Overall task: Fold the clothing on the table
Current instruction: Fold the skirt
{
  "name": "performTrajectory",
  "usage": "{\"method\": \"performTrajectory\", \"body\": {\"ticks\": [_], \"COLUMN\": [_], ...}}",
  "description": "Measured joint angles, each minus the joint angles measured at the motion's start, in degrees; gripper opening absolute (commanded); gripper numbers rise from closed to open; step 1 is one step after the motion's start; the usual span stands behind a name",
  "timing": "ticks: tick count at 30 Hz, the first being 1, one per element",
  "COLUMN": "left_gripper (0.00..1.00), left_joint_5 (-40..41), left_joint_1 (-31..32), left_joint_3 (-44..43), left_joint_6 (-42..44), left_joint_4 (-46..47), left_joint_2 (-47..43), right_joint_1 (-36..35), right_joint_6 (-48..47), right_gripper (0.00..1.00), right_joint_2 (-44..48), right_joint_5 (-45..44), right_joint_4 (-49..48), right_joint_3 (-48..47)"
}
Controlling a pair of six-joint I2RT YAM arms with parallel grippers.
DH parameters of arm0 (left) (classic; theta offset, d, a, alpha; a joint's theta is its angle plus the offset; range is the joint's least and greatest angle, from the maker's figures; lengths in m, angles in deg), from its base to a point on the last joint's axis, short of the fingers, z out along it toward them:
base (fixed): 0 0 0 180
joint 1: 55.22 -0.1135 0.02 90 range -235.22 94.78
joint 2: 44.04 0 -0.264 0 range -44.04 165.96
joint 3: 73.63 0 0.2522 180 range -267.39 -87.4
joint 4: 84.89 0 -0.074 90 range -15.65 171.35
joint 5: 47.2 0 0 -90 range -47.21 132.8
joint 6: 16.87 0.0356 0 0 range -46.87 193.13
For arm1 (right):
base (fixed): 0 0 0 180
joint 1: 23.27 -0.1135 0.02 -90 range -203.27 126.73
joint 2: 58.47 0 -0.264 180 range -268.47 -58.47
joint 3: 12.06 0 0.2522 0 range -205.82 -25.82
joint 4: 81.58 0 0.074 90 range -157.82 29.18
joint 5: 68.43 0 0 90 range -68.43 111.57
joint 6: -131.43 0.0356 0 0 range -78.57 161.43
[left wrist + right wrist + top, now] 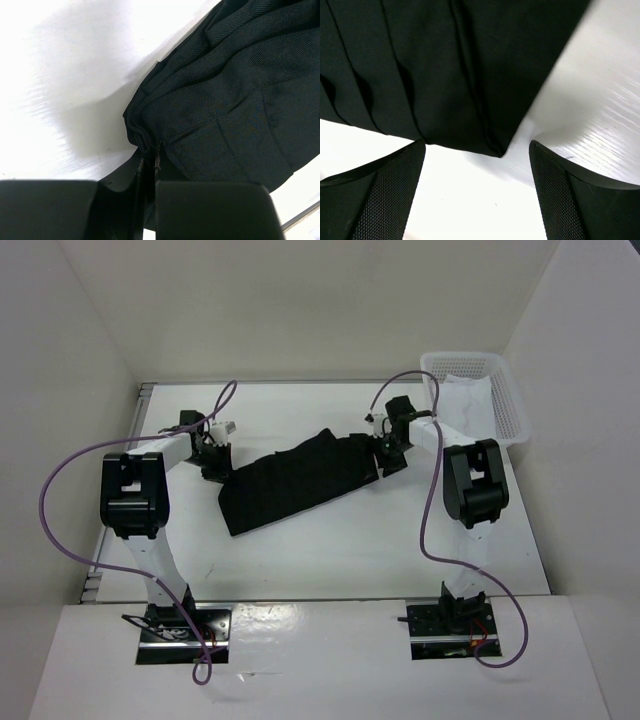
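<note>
The jaws of the left gripper (149, 170) are pinching together on a bunched edge of the black soft fabric garment (230, 100). Those of the right gripper (476, 147) are standing wide apart, gripping nothing.

The large flat white tabletop (330, 550) is filling the space between the white walls, with both arms reaching out over it from their bases at 6 o'clock. The garment (295, 480) is lying across the middle of the table as a long dark strip, slanting from about 8 o'clock up toward 2 o'clock, with pleat-like ribs running along its surface. Its wider, lower end is sitting at the 8 o'clock side, and the left gripper (216, 462) is holding the cloth there at its upper left corner, where several layers are gathering into the closed fingers. The right gripper (390, 455) is sitting at the strip's 2 o'clock end. In its wrist view a folded corner (495, 150) of the garment is resting flat on the table in the gap between the two textured pads (395, 190), clear of both.

A white mesh plastic basket (512, 410) is standing in the table's far corner at 2 o'clock, well apart from the garment. A crumpled white cloth (466, 392) is lying inside it.
</note>
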Motion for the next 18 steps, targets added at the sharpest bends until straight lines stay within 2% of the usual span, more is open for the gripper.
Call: {"method": "performTrajectory", "body": {"ticks": [7,18], "left_gripper": [0.00,0.00], "left_joint_5": [0.0,-0.2], "left_joint_1": [0.0,0.0], "left_joint_3": [0.0,1.2], "left_joint_6": [0.0,-0.3], "left_joint_4": [0.0,-0.5], "left_joint_2": [0.0,-0.9], "right_joint_1": [2.9,3.4], "right_joint_6": [-0.8,-1.9], "right_gripper": [0.86,0.85], "right_joint_2": [0.1,-0.9], "right_joint_5": [2.5,8.4], "right_joint_4": [0.0,0.1], "right_joint_3": [0.4,0.2]}}
